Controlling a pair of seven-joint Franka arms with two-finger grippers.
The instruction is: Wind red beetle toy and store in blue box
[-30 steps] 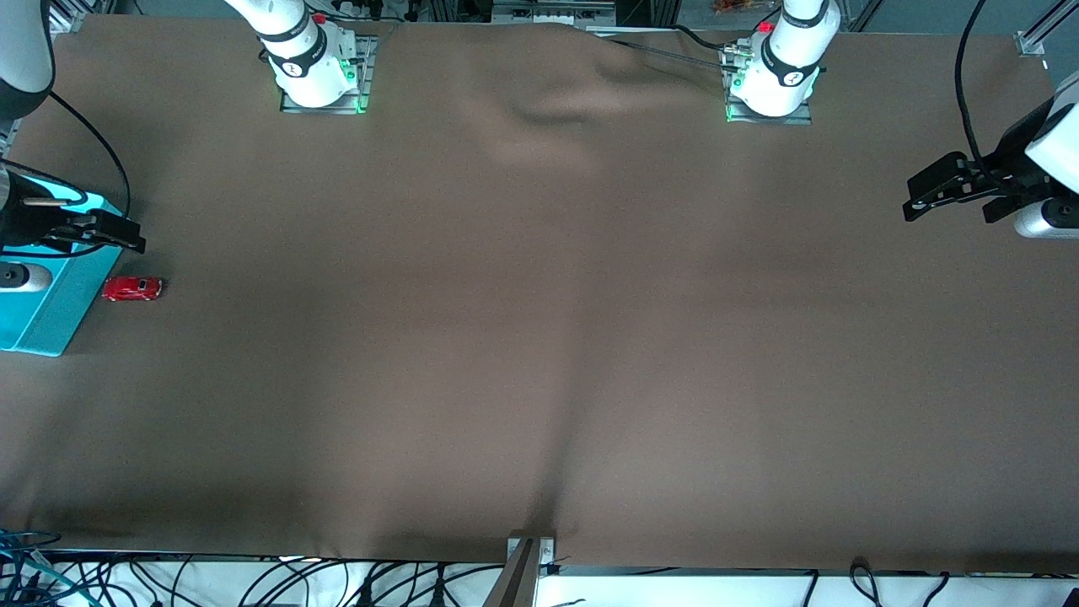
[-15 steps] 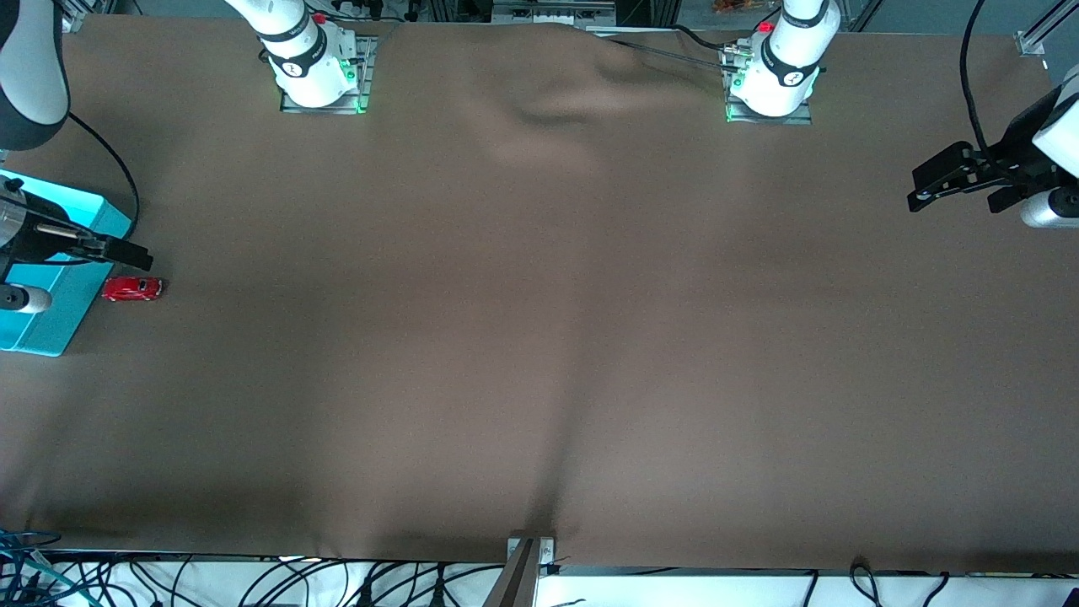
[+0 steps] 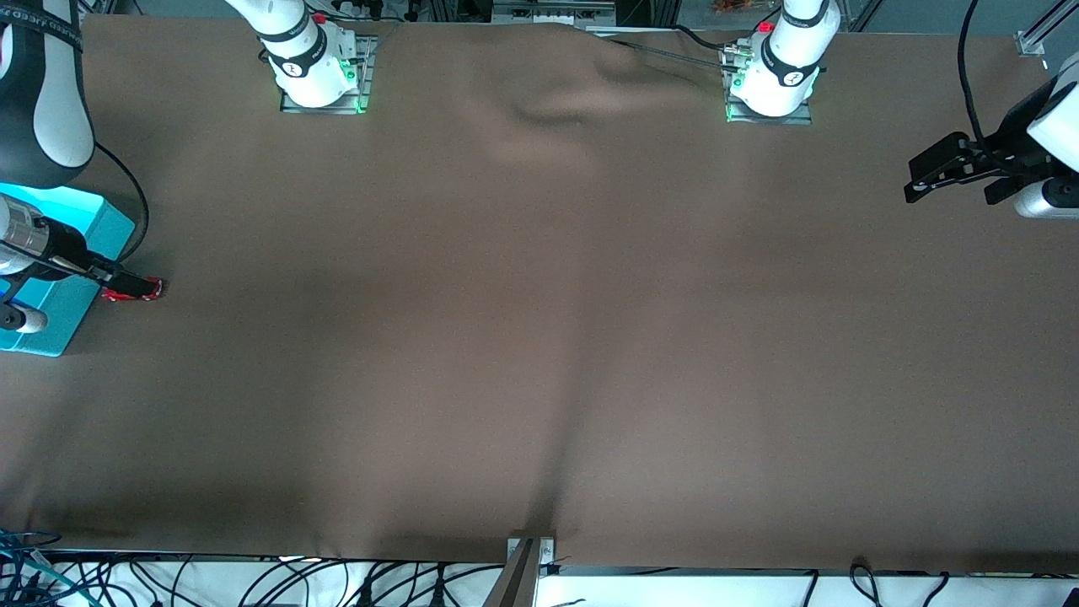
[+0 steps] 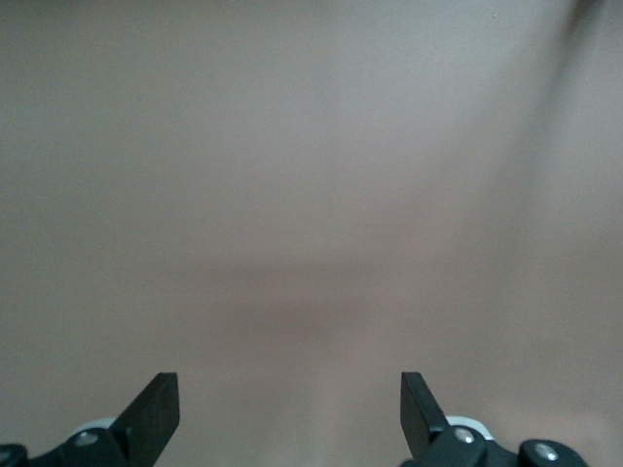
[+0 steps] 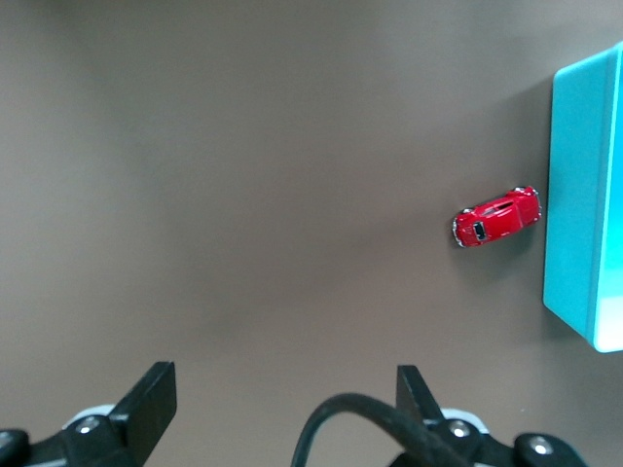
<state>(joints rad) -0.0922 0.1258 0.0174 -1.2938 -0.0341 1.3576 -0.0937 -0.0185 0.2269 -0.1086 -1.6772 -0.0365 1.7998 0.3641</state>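
Note:
The red beetle toy [image 3: 133,295] lies on the brown cloth at the right arm's end of the table, close beside the blue box [image 3: 59,324]. In the front view my right gripper [image 3: 135,278] hangs over the toy and its dark fingers cover part of it. The right wrist view shows the red beetle toy [image 5: 496,216] next to the blue box [image 5: 584,195], off to one side of my right gripper [image 5: 282,399], which is open and empty. My left gripper [image 3: 936,173] hovers open over the left arm's end of the table. In its own view the left gripper [image 4: 289,409] has only cloth between its fingers.
Brown cloth covers the whole table, with wrinkles [image 3: 548,110] between the two arm bases [image 3: 316,76] [image 3: 771,84]. A black cable [image 5: 389,418] loops across the right wrist view. A metal bracket [image 3: 529,556] sits at the table's front edge.
My right gripper has moved from over the blue box's edge to over the red toy, now covering part of it. The left gripper has shifted slightly. The toy has not moved.

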